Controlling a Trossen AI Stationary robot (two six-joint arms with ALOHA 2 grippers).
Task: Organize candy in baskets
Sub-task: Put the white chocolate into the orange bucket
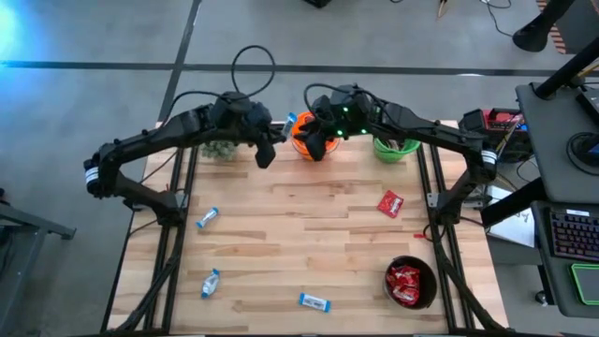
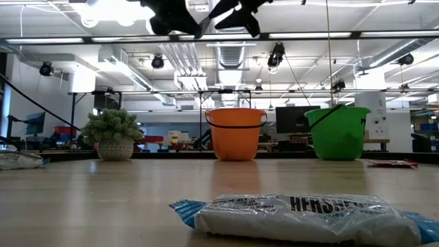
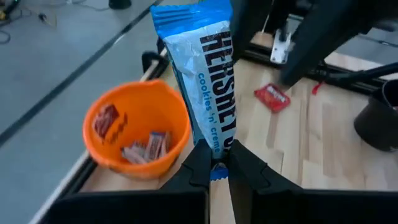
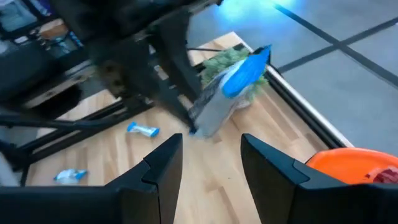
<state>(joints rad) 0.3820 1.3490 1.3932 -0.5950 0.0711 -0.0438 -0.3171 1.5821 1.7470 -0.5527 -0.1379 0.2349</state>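
My left gripper (image 3: 212,169) hangs above the table's far edge, just left of the orange basket (image 1: 301,133), and is shut on a blue-and-white candy bar (image 3: 205,68). My right gripper (image 4: 211,155) is open over the orange basket (image 4: 354,165) and touches nothing. It faces the held bar (image 4: 231,93). The orange basket (image 3: 137,130) holds a few wrapped sweets. The green basket (image 1: 395,146) stands to its right. The black basket (image 1: 410,283), near the near right corner, holds red packets. Both grippers show high in the low view, the left gripper (image 2: 171,17) beside the right gripper (image 2: 236,14). My left gripper pinches the blue-and-white bar by one crimped end (image 3: 216,163) between its two fingers. The bar runs on straight ahead of the fingertips, along the fingers. It is lifted clear of the table, beside the orange basket's rim.
A red packet (image 1: 390,203) lies on the right half of the table. Three blue-and-white bars lie on the table: one bar (image 1: 207,217), a second bar (image 1: 210,283), and a third bar (image 1: 314,301), which also shows close in the low view (image 2: 302,213). A potted plant (image 1: 220,148) stands at the far edge.
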